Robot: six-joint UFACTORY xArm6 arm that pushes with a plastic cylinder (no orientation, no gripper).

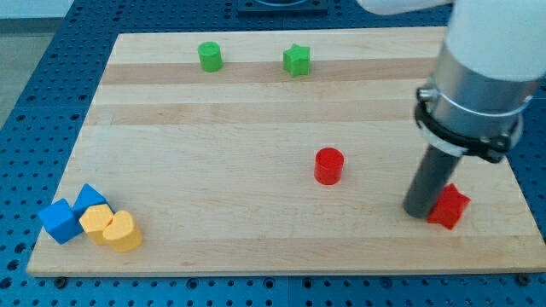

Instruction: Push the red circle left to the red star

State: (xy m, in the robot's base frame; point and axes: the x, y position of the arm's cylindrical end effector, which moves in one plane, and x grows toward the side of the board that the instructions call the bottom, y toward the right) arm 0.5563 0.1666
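The red circle (pixel 328 165), a short cylinder, stands right of the board's middle. The red star (pixel 450 207) lies near the board's lower right corner, partly hidden by the rod. My tip (pixel 420 211) rests on the board touching the red star's left side. The tip is right of and below the red circle, well apart from it.
A green cylinder (pixel 210 56) and a green star (pixel 297 60) sit near the board's top edge. Two blue blocks (pixel 60 220) (pixel 89 199), a yellow block (pixel 95 222) and a yellow heart (pixel 124 232) cluster at the lower left corner. The wooden board (pixel 213 153) lies on a blue pegboard table.
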